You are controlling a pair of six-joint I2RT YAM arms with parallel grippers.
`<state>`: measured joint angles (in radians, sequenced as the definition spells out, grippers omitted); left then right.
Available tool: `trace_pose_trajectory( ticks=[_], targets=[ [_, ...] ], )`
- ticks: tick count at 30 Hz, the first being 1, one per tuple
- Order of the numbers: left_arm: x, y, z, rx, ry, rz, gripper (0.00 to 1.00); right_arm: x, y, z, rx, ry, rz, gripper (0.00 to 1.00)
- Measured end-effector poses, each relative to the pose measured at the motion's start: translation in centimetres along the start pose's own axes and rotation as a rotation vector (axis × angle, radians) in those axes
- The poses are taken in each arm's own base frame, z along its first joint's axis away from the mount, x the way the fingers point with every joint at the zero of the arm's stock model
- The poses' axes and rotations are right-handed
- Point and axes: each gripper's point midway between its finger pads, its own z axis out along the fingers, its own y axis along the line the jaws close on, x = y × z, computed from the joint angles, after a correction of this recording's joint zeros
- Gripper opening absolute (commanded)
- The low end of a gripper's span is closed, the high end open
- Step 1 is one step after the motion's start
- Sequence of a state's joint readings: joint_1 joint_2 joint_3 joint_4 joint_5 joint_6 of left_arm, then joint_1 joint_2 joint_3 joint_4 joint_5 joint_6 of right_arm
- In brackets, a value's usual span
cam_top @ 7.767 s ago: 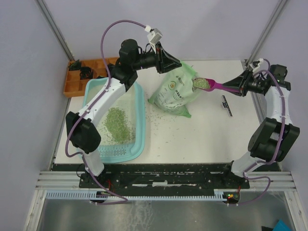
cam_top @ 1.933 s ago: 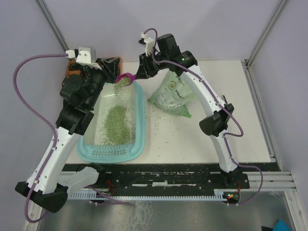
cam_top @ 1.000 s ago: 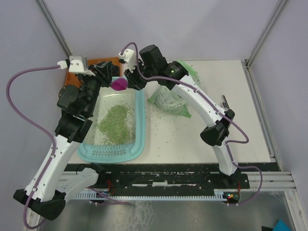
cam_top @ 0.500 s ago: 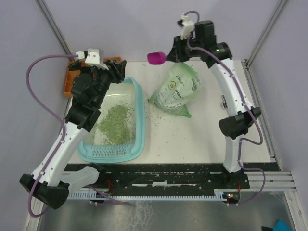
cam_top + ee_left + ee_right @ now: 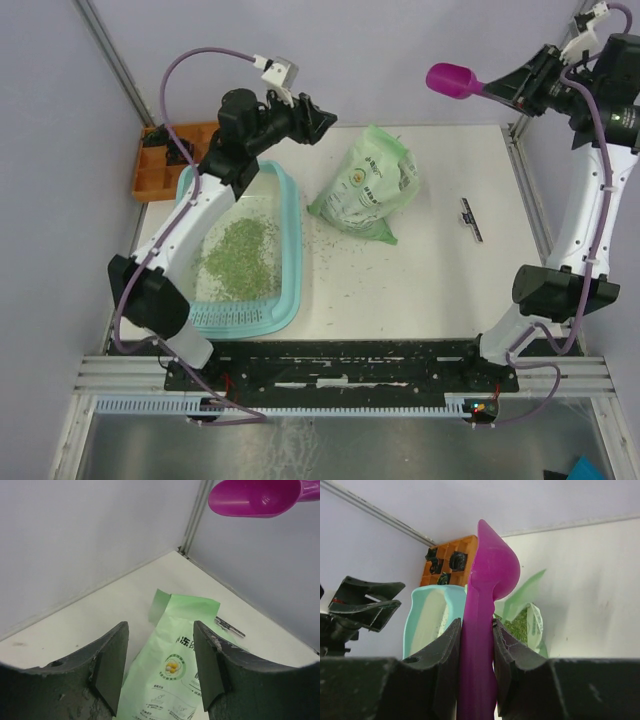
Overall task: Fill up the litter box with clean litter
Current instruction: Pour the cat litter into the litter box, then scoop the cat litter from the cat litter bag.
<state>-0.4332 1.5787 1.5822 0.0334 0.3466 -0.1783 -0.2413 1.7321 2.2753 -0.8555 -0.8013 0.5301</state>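
- Gripping the flat handle of the scoop (image 5: 455,80), the right gripper (image 5: 505,90) is raised high at the far right corner; its dark fingers press both sides of the handle in the right wrist view, where the right gripper (image 5: 477,630) has the scoop (image 5: 490,570) rising between them
- The scoop is glossy magenta plastic with a rounded, hollow bowl; from the left wrist the scoop (image 5: 255,497) shows at the top edge against the grey wall
- The left gripper (image 5: 322,120) hangs above the far end of the box (image 5: 297,250), its jaws wide apart with nothing between them; the left gripper (image 5: 159,630) frames the bag (image 5: 175,680) beyond its matt black pads
- The box is a smooth light teal tub with rounded corners, a whitish floor and a ribbed slotted ledge at its near end, lying on the left of the table (image 5: 450,280)
- The litter (image 5: 240,255), a loose grainy patch of tiny pale green granules, lies on the middle of the box floor; stray grains (image 5: 330,265) dot the table between box and bag
- The bag (image 5: 370,185) is a crinkled light green printed pouch lying just right of the box, its mouth open towards the right
- An orange compartmented tray (image 5: 165,165) sits behind the box's far left corner
- A thin black strip (image 5: 471,218) lies to the right of the bag
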Motion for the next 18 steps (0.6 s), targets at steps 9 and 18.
trace_pose_trajectory(
  ticks=[9,18],
  targets=[
    [2.8,-0.9,7.3,0.289,0.099,-0.064,0.74,3.3,-2.7,-3.1,0.013,0.121,0.088,0.02],
    [5.0,0.6,9.3,0.473,0.137,-0.2,0.69,7.6,-3.1,-4.6,0.029,0.243,0.103,0.02]
  ],
)
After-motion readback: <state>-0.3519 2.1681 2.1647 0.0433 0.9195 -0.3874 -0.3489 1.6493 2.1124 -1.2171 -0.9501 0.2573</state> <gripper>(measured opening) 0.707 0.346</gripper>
